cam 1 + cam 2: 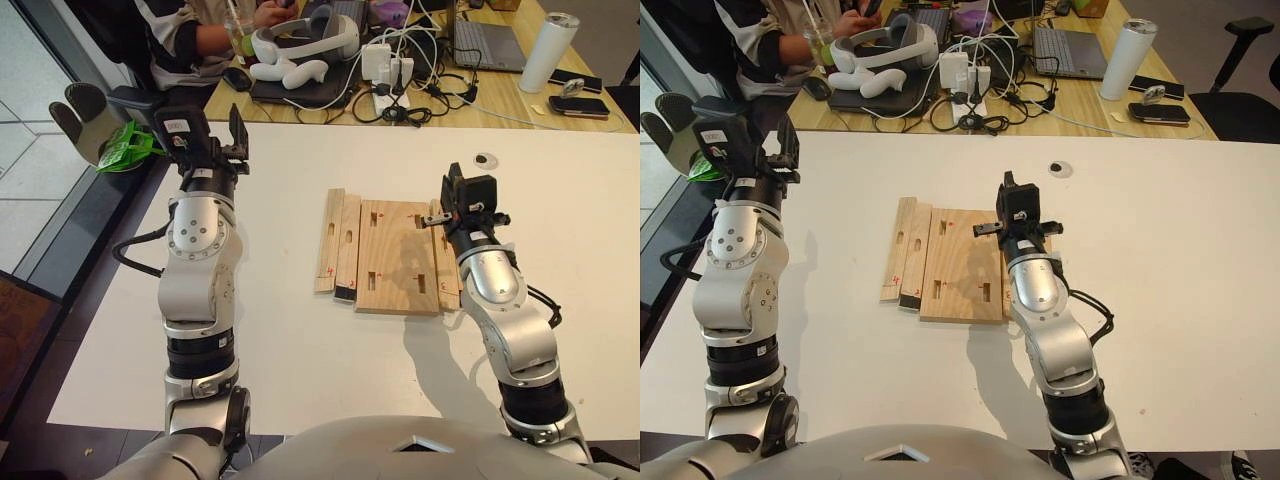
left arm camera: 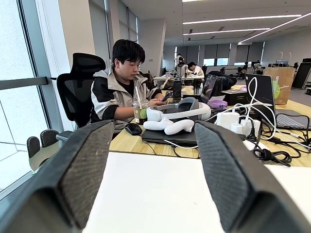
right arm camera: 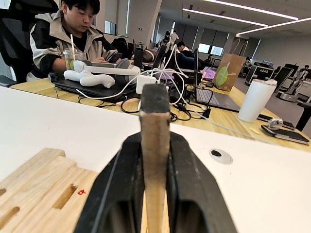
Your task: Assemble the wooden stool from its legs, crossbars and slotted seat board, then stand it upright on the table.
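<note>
The right hand (image 1: 455,200) is clamped on a leg (image 3: 154,111) held upright. The left hand (image 2: 155,184) is apart, farther off.

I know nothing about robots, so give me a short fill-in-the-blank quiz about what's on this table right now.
1. The fingers of the right gripper are shut on a strip made of ____.
2. The fingers of the left gripper are ____, with nothing between them.
3. The slotted board lies ____ on the white table.
4. On the board's left lie ____ narrower wooden pieces, side by side.
Missing words: wood; open; flat; two.
</note>
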Robot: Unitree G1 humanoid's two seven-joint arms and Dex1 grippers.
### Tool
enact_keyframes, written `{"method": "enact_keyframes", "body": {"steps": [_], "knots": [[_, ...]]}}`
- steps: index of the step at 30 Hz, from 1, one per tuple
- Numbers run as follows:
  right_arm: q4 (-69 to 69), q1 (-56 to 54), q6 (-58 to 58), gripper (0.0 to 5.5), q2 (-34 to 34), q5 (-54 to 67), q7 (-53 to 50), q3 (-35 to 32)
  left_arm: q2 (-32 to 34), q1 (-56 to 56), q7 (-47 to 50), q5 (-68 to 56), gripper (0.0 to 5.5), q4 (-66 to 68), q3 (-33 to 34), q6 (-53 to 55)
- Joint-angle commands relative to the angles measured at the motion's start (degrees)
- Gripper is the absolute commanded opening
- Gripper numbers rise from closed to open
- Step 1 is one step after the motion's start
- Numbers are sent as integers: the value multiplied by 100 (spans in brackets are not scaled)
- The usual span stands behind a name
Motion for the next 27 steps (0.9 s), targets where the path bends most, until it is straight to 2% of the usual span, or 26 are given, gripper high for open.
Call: {"method": "enact_keyframes", "body": {"steps": [1, 7, 10, 16, 27], "knots": [[31, 100, 449, 37, 362, -86, -163, -213, -29, 70, -107, 63, 304, -17, 46, 106], [-65, 189, 747, 37, 487, -338, -211, -391, 44, 239, -128, 128, 304, -166, 278, 155], [-124, 194, 793, 37, 445, -452, -231, -664, 167, 279, -46, 180, 304, -321, 683, 132], [90, 128, 698, 37, 476, -483, -179, -1109, 227, 454, 209, 16, 304, -582, 1889, 279], [849, -313, 39, 37, 676, -226, 219, -1376, -459, 431, 417, 125, 304, -829, 1182, 351]]}}
